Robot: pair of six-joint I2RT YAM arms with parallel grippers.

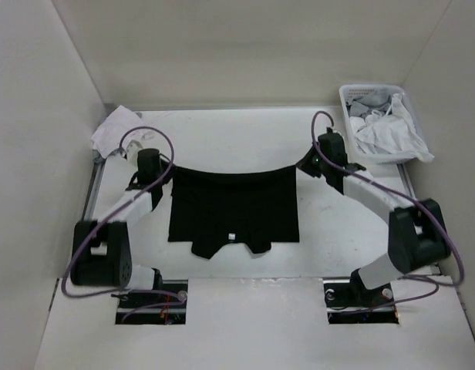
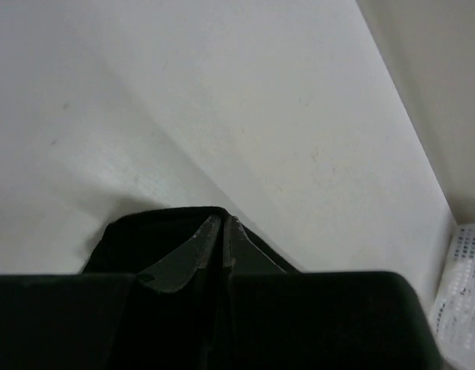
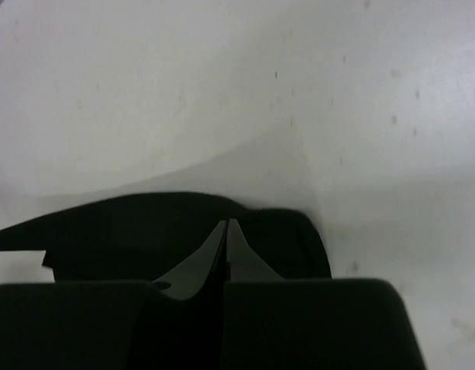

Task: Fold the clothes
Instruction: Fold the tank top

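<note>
Black fabric fills the middle of the surface [image 1: 237, 131]: one black T-shirt [image 1: 234, 208], spread mostly flat, with a small white tag showing near its 6 o'clock edge.

The left fingers [image 2: 183, 262] are pinched shut on the shirt's 10 o'clock corner. The right fingers [image 3: 191, 270] are pinched shut on its 2 o'clock corner. Both wrist views show the tips closed together with dark cloth bunched around them.

In the top view the 12 o'clock edge hangs between the two grips in a shallow sag, so we read that edge as raised off the surface. The rest of the shirt lies flat toward 6 o'clock.

Progress, as we judge it, is early.
- **Done:** the shirt is laid out and both far corners are gripped.
- **Not done:** no finished fold shows. (A narrower bit sticks out at the 6 o'clock edge; we cannot tell whether it is collar or tucked sleeves.)
- **Left:** carry the held edge toward 6 o'clock, lay it over the near half, let go, then probably fold again across to make a compact pile.

Not part of the task:
- A white cloth bundle [image 1: 114, 129] sits at 10 o'clock on the surface, near the left arm.
- A white basket [image 1: 353, 96] with pale garments [image 1: 388, 127] sits at 2 o'clock, well apart from the shirt.
</note>
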